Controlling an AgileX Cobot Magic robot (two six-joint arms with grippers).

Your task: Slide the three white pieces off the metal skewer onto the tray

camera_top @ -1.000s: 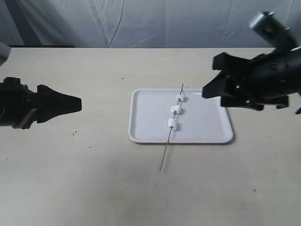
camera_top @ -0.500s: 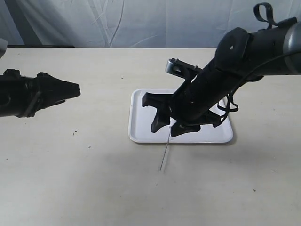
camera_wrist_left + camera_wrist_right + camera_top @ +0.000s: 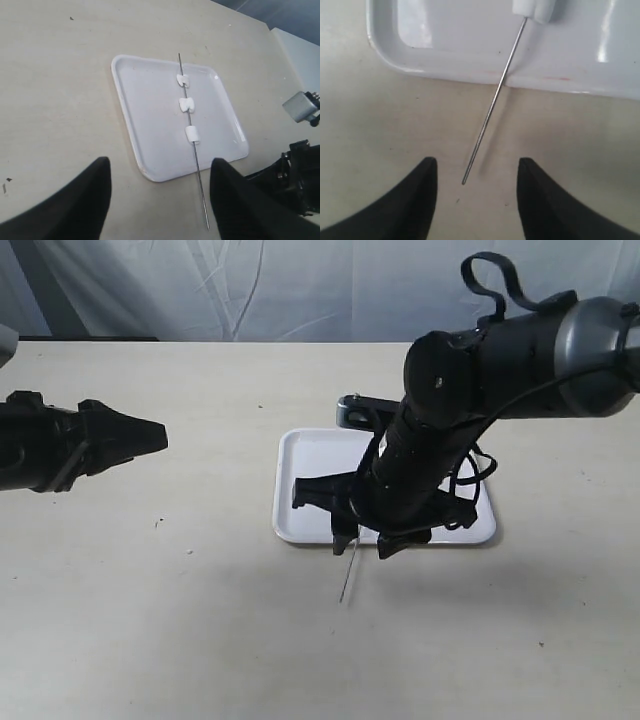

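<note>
The metal skewer (image 3: 200, 185) lies slanted across the white tray (image 3: 150, 115), its bare end (image 3: 347, 578) sticking out over the tray's front rim onto the table. Three white pieces (image 3: 186, 104) sit threaded along it over the tray. In the exterior view the right arm hides them. My right gripper (image 3: 366, 544) is open, low over the tray's front edge. In the right wrist view the skewer (image 3: 490, 115) points between the fingers of the right gripper (image 3: 476, 162), its tip lying in the gap untouched. My left gripper (image 3: 159, 165) is open and empty, hovering left of the tray.
A beige table (image 3: 200, 620) carries everything. The right arm (image 3: 470, 390) reaches across the tray from the right and shows in the left wrist view as a right arm (image 3: 295, 170) beside the tray's corner. A pale curtain hangs behind the table.
The right arm swung in from the right over the tray and came down at the skewer's bare front end, covering the pieces in the exterior view. The left gripper barely moved.
</note>
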